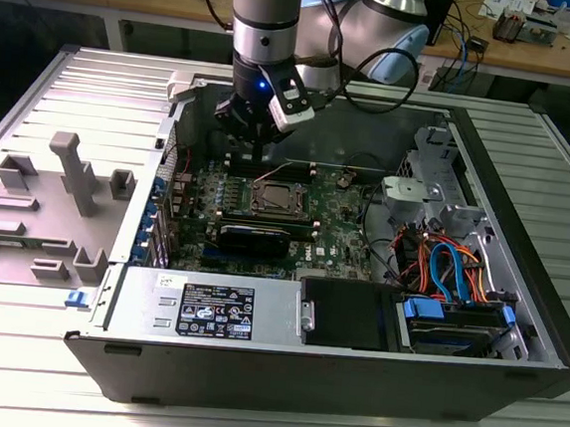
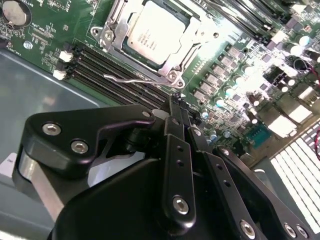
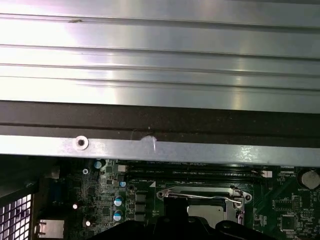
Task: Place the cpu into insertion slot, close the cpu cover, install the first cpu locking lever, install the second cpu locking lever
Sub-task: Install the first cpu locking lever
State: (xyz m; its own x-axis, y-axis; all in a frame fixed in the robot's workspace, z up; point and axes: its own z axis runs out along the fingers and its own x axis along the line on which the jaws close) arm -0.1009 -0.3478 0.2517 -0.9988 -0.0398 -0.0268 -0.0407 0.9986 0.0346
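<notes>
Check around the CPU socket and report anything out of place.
The thin silvery wire locking lever beside the square silvery-grey cpu stands out. In the second wrist view it lies swung out over the long black memory slots, not tucked against the silvery metal cpu cover. Nothing looks spilled or damaged.

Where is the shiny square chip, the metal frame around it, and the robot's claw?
chip (image 2: 157,32), second wrist view, middle of its silvery top.
metal frame (image 2: 142,61), second wrist view, the edge strip nearest the claw.
claw (image 2: 176,102), second wrist view, where its black tips meet.
</notes>
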